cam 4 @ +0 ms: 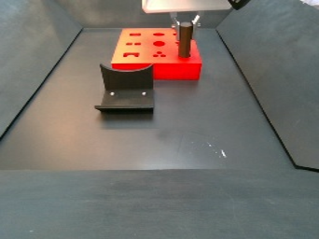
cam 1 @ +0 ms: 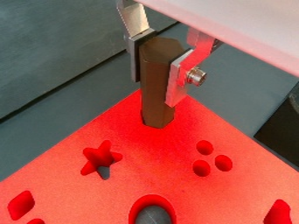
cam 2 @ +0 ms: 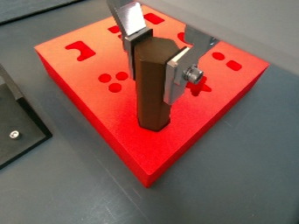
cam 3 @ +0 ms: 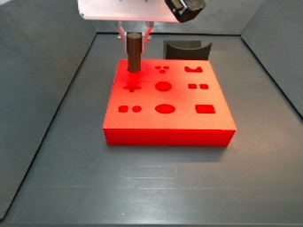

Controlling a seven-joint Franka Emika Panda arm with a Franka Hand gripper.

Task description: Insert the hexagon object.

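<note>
My gripper point(cam 1: 160, 54) is shut on the hexagon object point(cam 1: 156, 87), a brown six-sided peg held upright. Its lower end rests at a corner of the red block point(cam 1: 140, 166), seemingly in a hole there. The same grip shows in the wrist view from the far side, gripper point(cam 2: 158, 54), peg point(cam 2: 153, 92), block point(cam 2: 105, 109). In a side view the peg point(cam 3: 135, 51) stands at the block's point(cam 3: 166, 124) far left corner under the gripper point(cam 3: 137, 34). In another side view the peg point(cam 4: 185, 42) stands on the block's point(cam 4: 174, 69) right end.
The block's top has cut-out holes: a star point(cam 1: 100, 157), a three-dot group point(cam 1: 211, 158), a round hole point(cam 3: 165, 109), a square one point(cam 3: 205, 110). A dark grey curved block point(cam 3: 187, 49) stands behind the red block. The fixture point(cam 4: 125, 89) stands on the dark floor.
</note>
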